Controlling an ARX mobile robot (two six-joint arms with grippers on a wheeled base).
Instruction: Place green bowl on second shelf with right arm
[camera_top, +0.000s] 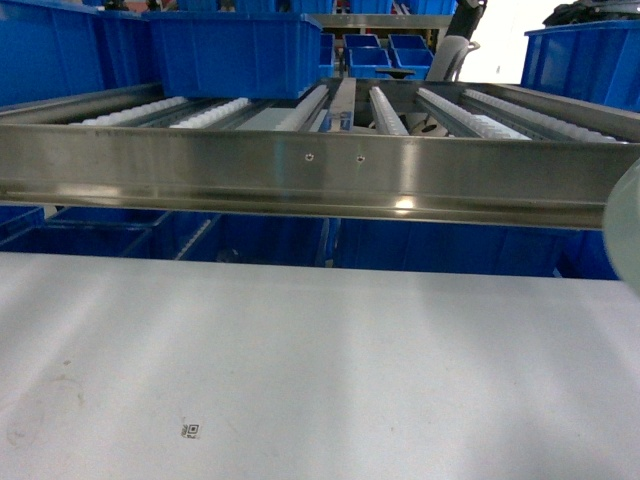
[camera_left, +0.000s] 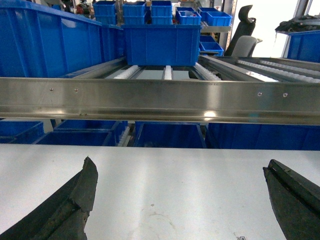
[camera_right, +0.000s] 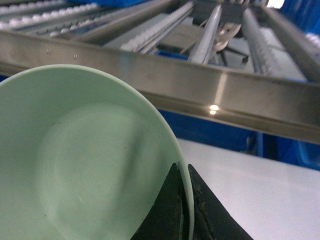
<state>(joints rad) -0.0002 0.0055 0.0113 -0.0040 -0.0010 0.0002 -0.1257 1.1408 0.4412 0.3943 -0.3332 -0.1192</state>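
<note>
The pale green bowl (camera_right: 85, 165) fills the lower left of the right wrist view, held up above the white tabletop (camera_right: 260, 195). My right gripper (camera_right: 184, 172) is shut on its rim, one finger inside and one outside. In the head view only a blurred slice of the bowl (camera_top: 628, 230) shows at the right edge, level with the steel front rail. The second shelf (camera_right: 200, 85) is the steel roller tier just beyond the bowl, also seen as second shelf (camera_top: 300, 165) in the head view. My left gripper (camera_left: 180, 162) is open and holds nothing, low over the tabletop.
A large blue bin (camera_top: 235, 50) stands on the shelf's rollers at the back left. Beside it, the white roller rails (camera_top: 440, 110) run to the right. More blue bins (camera_top: 120, 235) sit under the shelf, behind the table. A small printed marker (camera_top: 190, 430) lies on the tabletop.
</note>
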